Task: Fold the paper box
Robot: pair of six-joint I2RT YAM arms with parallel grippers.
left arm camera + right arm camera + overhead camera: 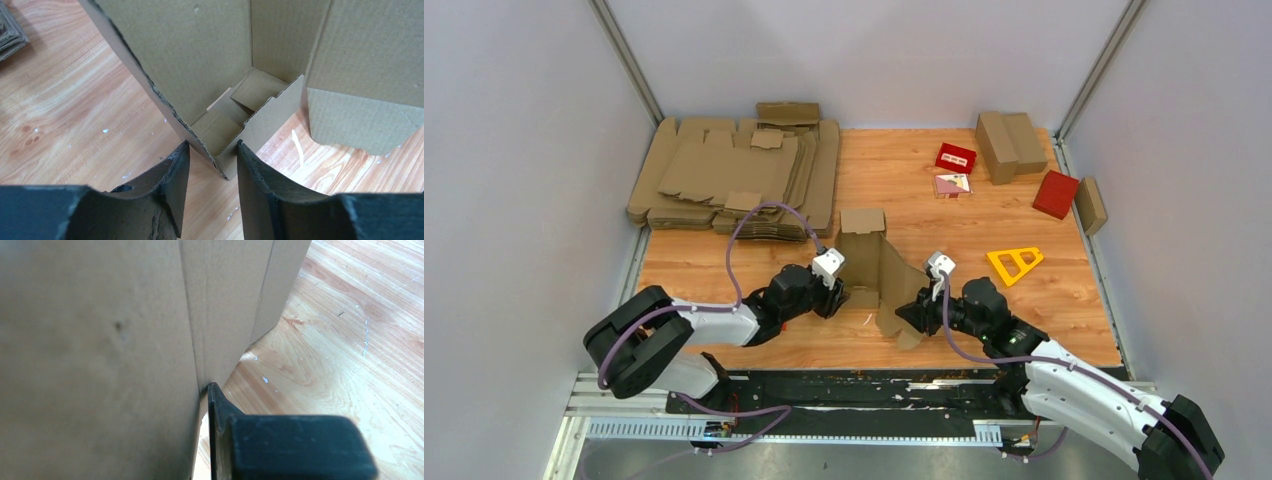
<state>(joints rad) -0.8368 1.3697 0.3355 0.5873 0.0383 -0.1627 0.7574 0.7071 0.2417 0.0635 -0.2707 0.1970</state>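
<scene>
Your left gripper [212, 150] is closed most of the way. Its two black fingers [172, 182] sit either side of the near bottom corner of the paper box [200, 50], with both tips right against the cardboard. From the left wrist you look straight into the box: one tall wall rises on the left, a low front wall runs off to the right, and two small tabs lie folded on the floor inside. Another flap hangs loose at upper right.

For your right gripper [916, 308], only one finger [216, 405] shows in the wrist view. It's pressed against the edge of a big brown panel that fills the left of the frame. The other finger is hidden behind that panel, and the jaws stand only a little open, but I cannot tell whether they have hold of it.

From above, the paper box stands half-formed near the front of the wooden table [1044, 300], between your two grippers, with walls up and a flap spilling toward the right arm. A stack of flat cardboard blanks [734, 180] lies at back left. Folded brown boxes [1009, 143] sit at back right, with two red boxes [955, 157] near them. A yellow triangle frame [1014, 262] lies just right of your right wrist.
</scene>
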